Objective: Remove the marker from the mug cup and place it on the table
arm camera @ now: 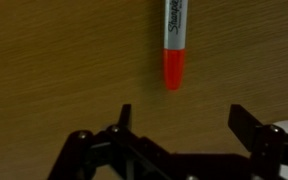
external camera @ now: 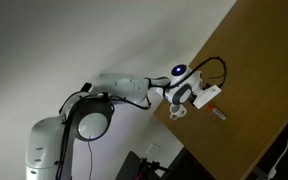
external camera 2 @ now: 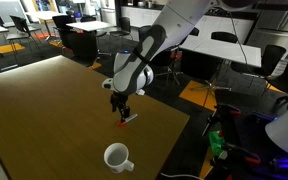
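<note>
Hovering my gripper (arm camera: 184,120), fingers (arm camera: 246,120) spread wide and empty, over the marker (arm camera: 174,40) lying on the table (arm camera: 54,60), I am judging placement done, needing only a lift away.

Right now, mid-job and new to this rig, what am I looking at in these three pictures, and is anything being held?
The machine is a single robot arm ending in a two-fingered gripper. Two pictures come from cameras standing outside the robot, looking at the brown wooden table from different places; one of them appears tilted. The third comes from a camera on the wrist, looking down past the gripper. On the table stands a small white mug. Apart from it, a red-tipped marker lies flat on the wood. The gripper hangs just over the marker with its jaws open and holds nothing. So the marker is already out of the mug.
</note>
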You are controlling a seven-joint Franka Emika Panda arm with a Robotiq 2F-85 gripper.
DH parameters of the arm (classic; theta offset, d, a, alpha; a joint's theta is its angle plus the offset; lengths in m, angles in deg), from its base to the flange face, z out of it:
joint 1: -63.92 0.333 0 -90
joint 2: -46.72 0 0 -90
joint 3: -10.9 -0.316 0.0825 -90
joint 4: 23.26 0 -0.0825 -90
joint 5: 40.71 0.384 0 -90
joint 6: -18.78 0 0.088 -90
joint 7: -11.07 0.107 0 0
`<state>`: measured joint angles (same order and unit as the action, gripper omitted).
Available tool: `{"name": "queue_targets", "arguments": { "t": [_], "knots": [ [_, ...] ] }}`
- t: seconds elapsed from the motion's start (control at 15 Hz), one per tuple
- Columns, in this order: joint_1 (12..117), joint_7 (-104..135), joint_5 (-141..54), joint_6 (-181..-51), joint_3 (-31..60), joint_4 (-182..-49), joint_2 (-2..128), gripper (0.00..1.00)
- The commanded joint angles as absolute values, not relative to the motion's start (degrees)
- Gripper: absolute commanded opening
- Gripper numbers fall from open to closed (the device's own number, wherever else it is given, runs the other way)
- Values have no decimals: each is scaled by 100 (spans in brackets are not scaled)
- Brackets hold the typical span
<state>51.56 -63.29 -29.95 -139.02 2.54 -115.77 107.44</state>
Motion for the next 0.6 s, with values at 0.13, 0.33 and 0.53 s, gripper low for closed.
{"name": "queue_targets", "arguments": {
  "t": [0.13, 0.33, 0.53],
  "knots": [
    [5185, -5733, -3521, -14552, 247, -12715, 9869, 100],
    [5251, -5373, -3811, -14832, 317, -13317, 9394, 100],
    [5256, -5066, -4087, -15038, 317, -13798, 9006, 100]
  ]
}}
